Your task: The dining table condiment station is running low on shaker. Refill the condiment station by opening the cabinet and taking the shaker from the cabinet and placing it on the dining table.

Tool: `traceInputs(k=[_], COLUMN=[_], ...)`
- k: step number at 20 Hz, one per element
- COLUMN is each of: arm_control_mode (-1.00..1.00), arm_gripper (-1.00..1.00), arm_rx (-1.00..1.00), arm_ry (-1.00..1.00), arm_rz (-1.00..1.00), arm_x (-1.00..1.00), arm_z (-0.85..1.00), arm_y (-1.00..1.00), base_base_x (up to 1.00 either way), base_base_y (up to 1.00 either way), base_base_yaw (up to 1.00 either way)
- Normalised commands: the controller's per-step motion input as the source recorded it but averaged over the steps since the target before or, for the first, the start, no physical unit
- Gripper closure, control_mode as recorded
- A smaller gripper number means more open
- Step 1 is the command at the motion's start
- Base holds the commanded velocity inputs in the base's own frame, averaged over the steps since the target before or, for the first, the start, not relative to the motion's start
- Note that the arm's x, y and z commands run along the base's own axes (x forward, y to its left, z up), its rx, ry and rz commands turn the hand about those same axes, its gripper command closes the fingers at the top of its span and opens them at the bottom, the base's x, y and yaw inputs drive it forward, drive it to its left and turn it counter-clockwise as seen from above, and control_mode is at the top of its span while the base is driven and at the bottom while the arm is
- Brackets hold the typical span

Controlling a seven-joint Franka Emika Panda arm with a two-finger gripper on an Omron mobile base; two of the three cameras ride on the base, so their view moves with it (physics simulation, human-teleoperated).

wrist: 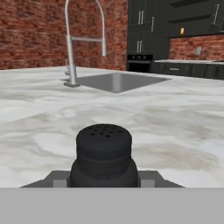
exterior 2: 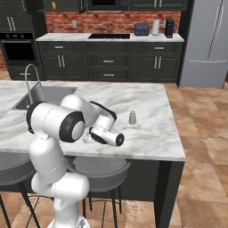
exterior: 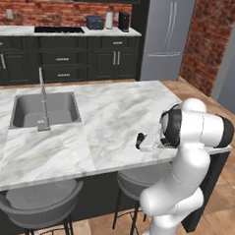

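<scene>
The gripper (exterior: pixel 140 140) is stretched out level above the dining table (exterior: pixel 114 114), near its front edge, and is clamped on the shaker (wrist: pixel 104 153), a small black cylinder with a perforated cap. In the hand view the shaker sits between the two fingertips (wrist: pixel 56 178) at the bottom of the picture, its holed top facing the camera, with the veined marble running away behind it. In the left base view the dark shaker shows at the tip of the white hand, over the marble and above a grey round stool (exterior: pixel 135 182). Farther left on the same top lie the inset steel sink (exterior: pixel 46 109) and its tall faucet (exterior: pixel 42 97). In the right base view a small grey shaker (exterior 2: pixel 132 117) stands upright on the marble, just beyond the arm's wrist and apart from it. Whether the black shaker's base touches the marble cannot be told.
</scene>
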Motion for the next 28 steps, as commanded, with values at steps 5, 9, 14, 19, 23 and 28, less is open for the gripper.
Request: traceInputs(k=[5,9,14,19,23,28], arm_control_mode=[-1.0,-1.0,-1.0,-1.0,-1.0,-1.0], arm_gripper=[1.0,1.0,-1.0,-1.0,-1.0,-1.0], arm_rx=[0.0,0.0,0.0,0.0,0.0,0.0], arm_ry=[0.0,0.0,0.0,-0.03,0.0,0.0], arm_rz=[0.0,0.0,0.0,0.0,0.0,0.0], arm_x=[0.13,0.1,-0.01,0.0,-0.04,-0.04], arm_z=[-0.2,-0.25,-0.22,0.0,0.02,0.15], arm_y=[0.0,0.0,0.0,0.0,0.0,0.0], base_base_x=[0.0,0.0,0.0,0.0,0.0,0.0], base_base_y=[0.0,0.0,0.0,0.0,0.0,0.0], base_base_yaw=[0.0,0.0,0.0,0.0,0.0,0.0])
